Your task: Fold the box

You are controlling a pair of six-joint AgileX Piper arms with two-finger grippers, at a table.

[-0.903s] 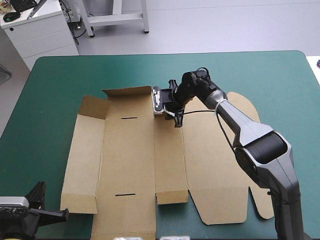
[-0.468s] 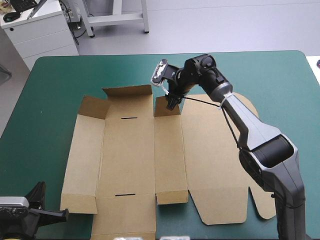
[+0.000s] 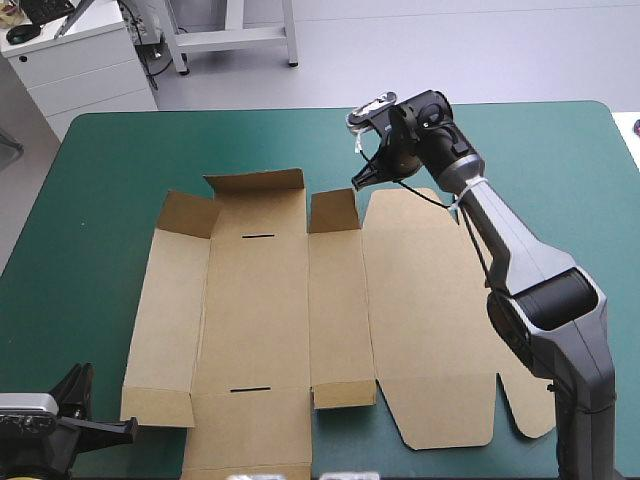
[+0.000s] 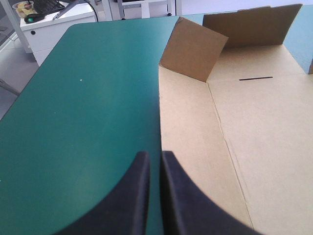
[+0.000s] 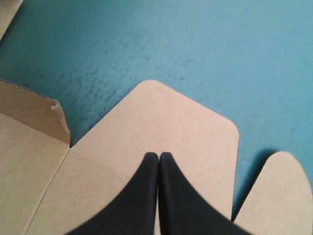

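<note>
Teal-green table [image 3: 120, 160] carries the box [image 3: 260, 320] mostly flat at its middle, so lower your right gripper [image 3: 358, 184] (pinched together, empty, above the box's far edge) squarely behind a crease, while the left gripper [image 4: 151, 155], likewise closed and empty, sits by the near-left corner.

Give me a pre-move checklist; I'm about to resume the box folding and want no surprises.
1. Grip released by right end effector: ok, shut and empty above the far edge of the box.
2. Clearance of left end effector: ok, shut, beside the box's left edge.
3. Raising of far small flap: ok, it stands up.
4. Raising of left side panel: not ok, it lies flat.
5. Flatness of lid: ok.
6. Whether the creases will hold: cannot tell.
</note>
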